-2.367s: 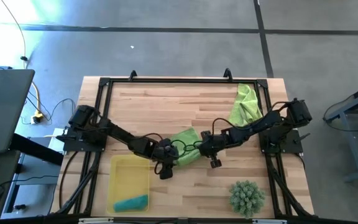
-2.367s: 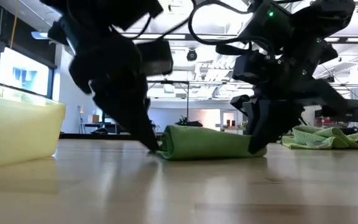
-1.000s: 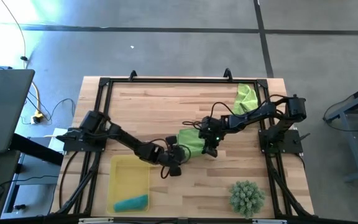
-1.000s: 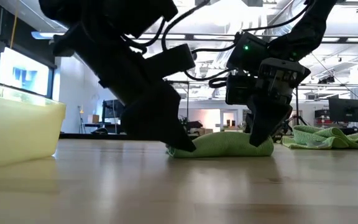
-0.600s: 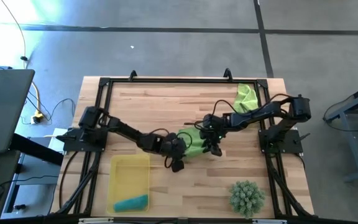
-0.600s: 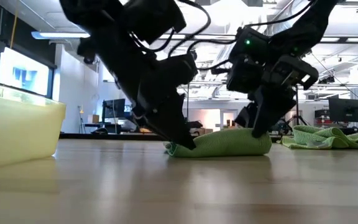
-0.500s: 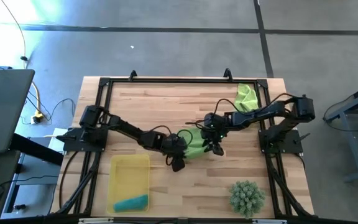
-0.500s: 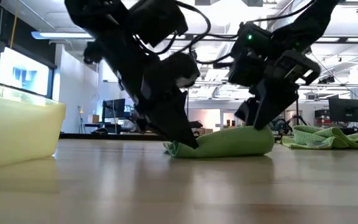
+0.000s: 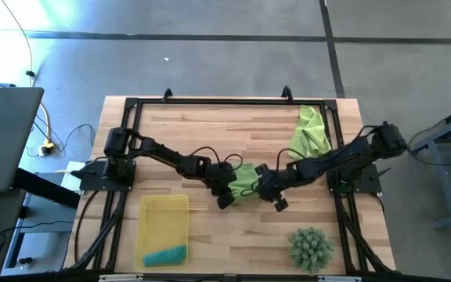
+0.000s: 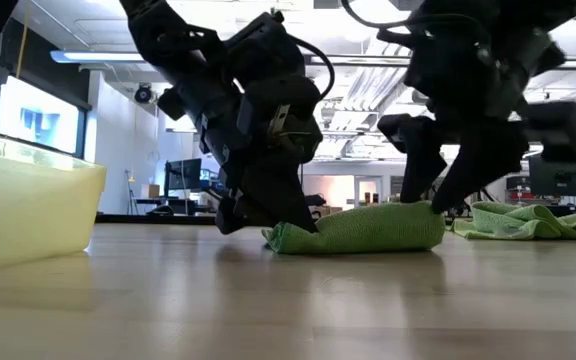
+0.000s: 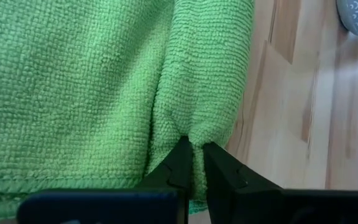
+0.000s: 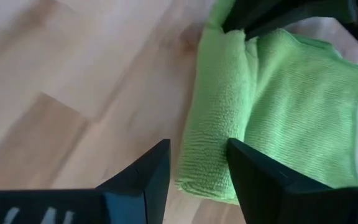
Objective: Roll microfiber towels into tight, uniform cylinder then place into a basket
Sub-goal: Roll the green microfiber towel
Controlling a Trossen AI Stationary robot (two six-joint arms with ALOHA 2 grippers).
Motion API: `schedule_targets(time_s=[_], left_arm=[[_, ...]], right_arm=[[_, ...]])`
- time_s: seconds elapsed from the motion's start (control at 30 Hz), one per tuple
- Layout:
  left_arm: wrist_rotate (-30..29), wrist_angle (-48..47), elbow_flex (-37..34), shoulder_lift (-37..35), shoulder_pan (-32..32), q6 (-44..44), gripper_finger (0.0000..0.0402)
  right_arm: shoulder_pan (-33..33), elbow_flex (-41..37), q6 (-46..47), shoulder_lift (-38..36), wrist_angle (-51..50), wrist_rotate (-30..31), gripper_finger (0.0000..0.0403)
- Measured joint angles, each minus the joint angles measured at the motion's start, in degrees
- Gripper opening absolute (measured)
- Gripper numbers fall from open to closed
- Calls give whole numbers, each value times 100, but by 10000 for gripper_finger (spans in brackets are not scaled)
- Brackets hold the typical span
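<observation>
High view: one teal towel (image 9: 165,255) lies in the basket (image 9: 149,215); beside it the left gripper (image 9: 225,196) pinches a half-rolled green towel (image 9: 245,179), right gripper (image 9: 275,200) jaws apart; another (image 9: 310,131), apparently unrolled, waits.

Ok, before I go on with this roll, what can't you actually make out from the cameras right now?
- High view: most of the rolled green towel lies under both grippers; its tightness cannot be judged.
- Low view: the left gripper covers the roll's near end; the yellow basket is cut off by the edge, its inside unseen.
- Left wrist view: cloth fills the left of the picture; the towel's far edge is out of frame.
- Right wrist view: the left gripper hides part of the roll's far end.
</observation>
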Motion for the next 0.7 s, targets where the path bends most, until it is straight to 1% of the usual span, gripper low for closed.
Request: schedule_targets(time_s=[0.07, 0.13, 0.37, 0.57, 0.7], left_arm=[[63, 17, -2, 4, 0, 1, 15], [90, 21, -2, 6, 2, 3, 15], [84, 48, -9, 6, -11, -72, 16], [49, 147, -29, -13, -16, -186, 16], [4, 160, -36, -141, -17, -199, 17]], right_arm=[[134, 0, -5, 106, 85, 396, 149], [209, 0, -1, 205, 66, 633, 149], [126, 7, 109, 469, 49, 897, 153], [-45, 24, 140, 693, 104, 895, 176], [-146, 28, 142, 804, 107, 631, 182]])
